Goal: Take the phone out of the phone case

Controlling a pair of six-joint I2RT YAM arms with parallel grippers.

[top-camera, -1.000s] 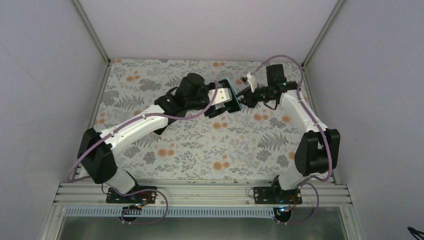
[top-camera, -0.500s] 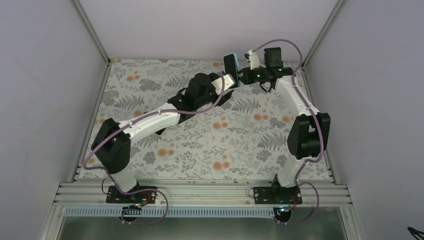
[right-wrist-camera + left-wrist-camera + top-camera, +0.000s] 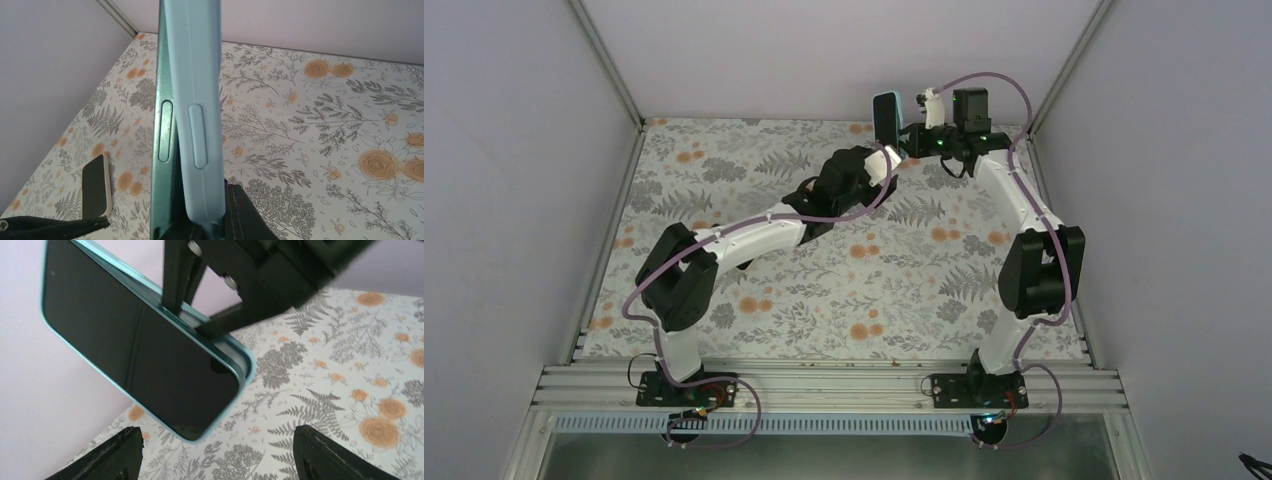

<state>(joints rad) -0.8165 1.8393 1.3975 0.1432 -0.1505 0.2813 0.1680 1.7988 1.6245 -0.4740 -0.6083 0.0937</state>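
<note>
The phone (image 3: pixel 135 355) has a dark screen and a teal frame and sits in a light blue case (image 3: pixel 248 366). My right gripper (image 3: pixel 908 140) holds it upright in the air near the back wall. In the right wrist view the case wall (image 3: pixel 202 100) is peeled a little away from the phone's edge (image 3: pixel 165 130). My right gripper (image 3: pixel 215 215) is shut on that case wall. My left gripper (image 3: pixel 217 455) is open and empty just below the phone's lower corner, not touching it. It also shows in the top view (image 3: pixel 881 162).
The floral table mat (image 3: pixel 824 290) lies below. The back wall (image 3: pixel 824 60) and the frame posts (image 3: pixel 1044 100) are close behind the phone. One left finger shows to the left of the phone.
The phone has risen and moved toward the back wall, turning upright. Both arms reached farther back with it. My left gripper now stands apart from the phone.
</note>
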